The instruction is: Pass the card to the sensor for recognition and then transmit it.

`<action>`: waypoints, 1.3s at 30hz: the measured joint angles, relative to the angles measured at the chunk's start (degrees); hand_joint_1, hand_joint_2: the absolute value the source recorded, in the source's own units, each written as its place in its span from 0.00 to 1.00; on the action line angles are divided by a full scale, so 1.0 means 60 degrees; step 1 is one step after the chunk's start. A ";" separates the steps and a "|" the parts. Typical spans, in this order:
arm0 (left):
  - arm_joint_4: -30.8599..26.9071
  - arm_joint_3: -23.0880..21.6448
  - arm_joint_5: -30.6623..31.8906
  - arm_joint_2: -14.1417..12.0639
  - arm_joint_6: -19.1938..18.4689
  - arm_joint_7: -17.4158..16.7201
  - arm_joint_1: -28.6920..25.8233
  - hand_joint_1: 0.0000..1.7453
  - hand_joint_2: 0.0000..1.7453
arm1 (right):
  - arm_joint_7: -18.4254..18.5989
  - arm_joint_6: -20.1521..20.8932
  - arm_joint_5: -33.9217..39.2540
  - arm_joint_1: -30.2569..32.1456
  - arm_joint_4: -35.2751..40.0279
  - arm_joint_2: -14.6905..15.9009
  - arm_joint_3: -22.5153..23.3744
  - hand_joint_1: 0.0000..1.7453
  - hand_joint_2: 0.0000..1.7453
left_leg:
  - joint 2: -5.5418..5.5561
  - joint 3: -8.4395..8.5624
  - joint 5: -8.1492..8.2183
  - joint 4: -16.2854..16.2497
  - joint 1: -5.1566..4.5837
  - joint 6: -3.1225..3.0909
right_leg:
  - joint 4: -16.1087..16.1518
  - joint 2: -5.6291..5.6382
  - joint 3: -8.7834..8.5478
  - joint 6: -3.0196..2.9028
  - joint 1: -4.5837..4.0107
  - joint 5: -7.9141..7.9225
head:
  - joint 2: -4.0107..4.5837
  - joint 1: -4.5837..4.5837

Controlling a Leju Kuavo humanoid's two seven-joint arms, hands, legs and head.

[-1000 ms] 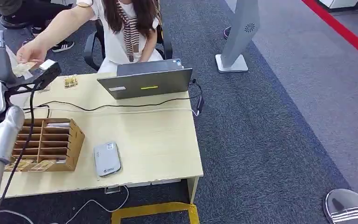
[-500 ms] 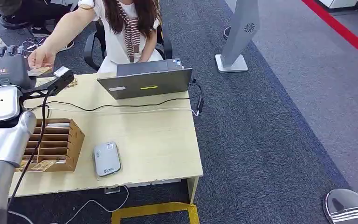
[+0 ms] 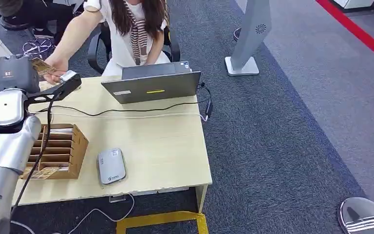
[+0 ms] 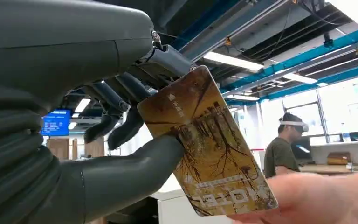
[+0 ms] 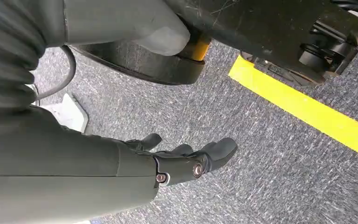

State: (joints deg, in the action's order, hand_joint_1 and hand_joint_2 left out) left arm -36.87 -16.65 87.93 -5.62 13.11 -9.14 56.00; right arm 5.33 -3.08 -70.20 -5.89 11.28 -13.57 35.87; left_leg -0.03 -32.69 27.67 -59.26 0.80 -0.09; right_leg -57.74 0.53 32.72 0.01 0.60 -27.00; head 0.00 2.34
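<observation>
Here the wooden table (image 3: 165, 146) takes up the middle of the head view, with a grey carpet floor (image 3: 292, 122) around it. A person (image 3: 126, 29) sits at its far side behind an open grey laptop (image 3: 151, 85), one arm stretched toward the robot's raised left arm. Near the table's left edge stands a wooden sorting box (image 3: 61, 151) divided into slots; light papers lie in the upper slot and gold-patterned cards show in the front lower ones. Just beside the box, closer to the table's front edge, lies the flat grey card sensor (image 3: 111, 165). A black cable (image 3: 126, 111) runs across the tabletop in front of the laptop.

The left hand (image 4: 121, 116) is raised above the table's far left corner and pinches the card (image 4: 205, 149) between its thick thumb and a dark finger, while the other fingers (image 4: 116, 126) curl loosely behind the card. The card is gold-brown with a tree pattern and printed lettering. The person's hand (image 4: 317, 198) touches the card's free end, so both hold it at once.

The right hand (image 5: 186, 161) hangs over the carpet beside a yellow floor stripe (image 5: 307, 112), holding nothing, its fingers (image 5: 219, 149) nearly straight, close together.
</observation>
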 joint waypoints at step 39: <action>-0.6514 -0.1297 -0.1657 0.0135 -0.0291 0.1432 -0.6119 1.00 1.00 | 0.0011 -0.0233 0.0663 0.0057 0.0000 -0.0055 0.0484 0.00 1.00 | -0.0002 -0.0008 0.0020 0.0001 -0.0003 -0.0008 | 0.0006 0.0000 0.0006 0.0008 0.0001 -0.0015 | 0.0000 0.0000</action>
State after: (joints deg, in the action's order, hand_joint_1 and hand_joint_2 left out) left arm -75.95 -24.44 77.99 -4.81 11.37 -0.55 19.28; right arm 5.40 -4.48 -66.23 -5.55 11.28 -13.90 38.77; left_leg -0.04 -32.74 27.79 -59.25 0.78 -0.14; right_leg -57.70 0.53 32.76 0.06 0.60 -27.09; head 0.00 2.34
